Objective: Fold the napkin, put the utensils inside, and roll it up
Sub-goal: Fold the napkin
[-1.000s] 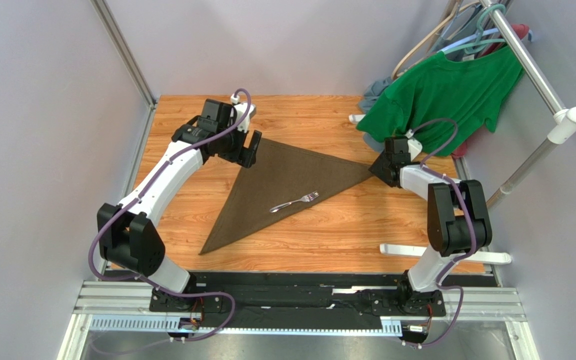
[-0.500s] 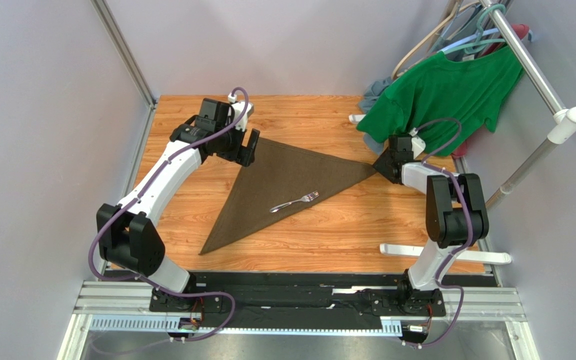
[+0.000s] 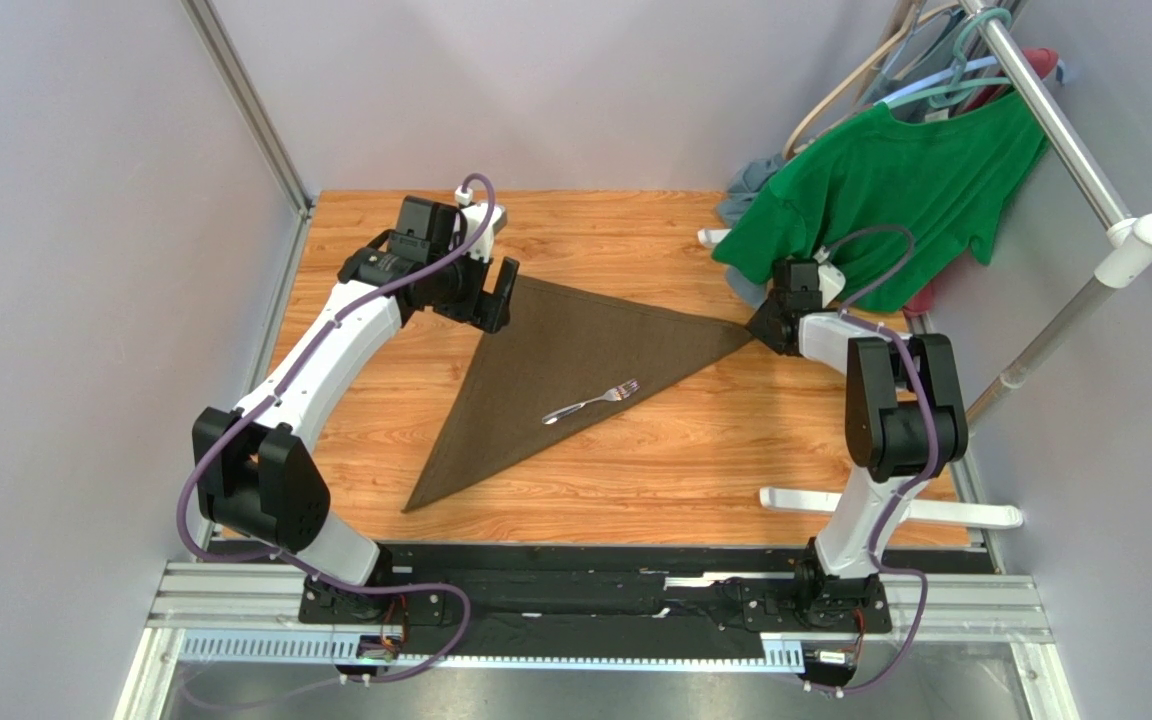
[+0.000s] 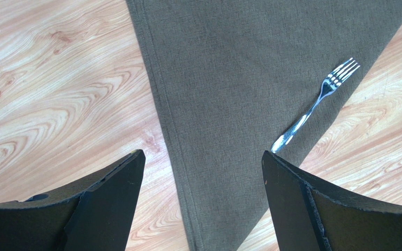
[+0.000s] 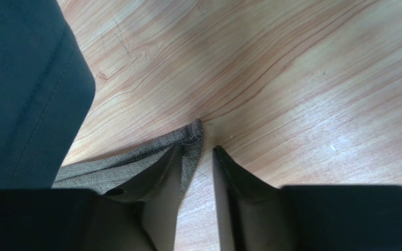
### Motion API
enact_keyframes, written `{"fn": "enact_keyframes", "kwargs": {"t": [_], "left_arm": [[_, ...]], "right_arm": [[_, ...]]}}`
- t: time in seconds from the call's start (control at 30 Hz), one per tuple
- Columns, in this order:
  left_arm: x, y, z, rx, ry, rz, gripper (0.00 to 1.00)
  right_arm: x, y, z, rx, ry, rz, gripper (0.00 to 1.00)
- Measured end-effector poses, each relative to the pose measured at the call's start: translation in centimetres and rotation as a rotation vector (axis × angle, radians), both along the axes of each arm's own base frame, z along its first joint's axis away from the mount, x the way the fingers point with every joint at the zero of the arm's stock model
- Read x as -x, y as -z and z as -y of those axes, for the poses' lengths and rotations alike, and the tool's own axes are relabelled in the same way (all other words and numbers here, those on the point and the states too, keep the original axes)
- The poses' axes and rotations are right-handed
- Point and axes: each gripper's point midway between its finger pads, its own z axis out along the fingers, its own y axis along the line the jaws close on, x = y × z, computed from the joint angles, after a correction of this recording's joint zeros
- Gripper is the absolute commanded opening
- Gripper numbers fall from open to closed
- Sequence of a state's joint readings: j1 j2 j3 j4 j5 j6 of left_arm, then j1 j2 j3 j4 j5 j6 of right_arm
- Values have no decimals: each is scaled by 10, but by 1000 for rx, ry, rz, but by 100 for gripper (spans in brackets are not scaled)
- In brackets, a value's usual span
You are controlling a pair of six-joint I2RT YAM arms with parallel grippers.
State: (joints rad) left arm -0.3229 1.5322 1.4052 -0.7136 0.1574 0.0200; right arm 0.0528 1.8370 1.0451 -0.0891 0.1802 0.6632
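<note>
Olive-brown napkin is folded to a triangle with the fork on it, roll not started.
Napkin lies flat on the tabletop, and the fork rests near its front edge. Only one utensil shows, so any others and the whole roll-up look left to do. Left pincer hangs spread wide over the far-left corner, touching nothing. Right pincer sits low at the right-hand tip, jaws about a quarter apart with bare wood in the gap. The cloth tip lies against one finger but isn't pinched yet, far as the wrist view shows.
</note>
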Motion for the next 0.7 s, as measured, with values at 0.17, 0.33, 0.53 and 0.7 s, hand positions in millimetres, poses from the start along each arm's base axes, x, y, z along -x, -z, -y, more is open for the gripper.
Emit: {"fn": "enact_keyframes", "kwargs": {"t": [0.17,0.33,0.53,0.7], "left_arm": [[0,0,-1,3,-1,0,91],[1,-1,2,13,9,-3,91],[2,-4,3,23,15,2,91],[4,-6,4,29,19,6,91]], "right_arm": [[-4,1,-1,1,-6,-21,27],[-11,2,-2,-1,-11,-31,22],[-14,3,-3,-1,-16,-50,0],[-14,2,-3,-3,-16,-50,0]]}}
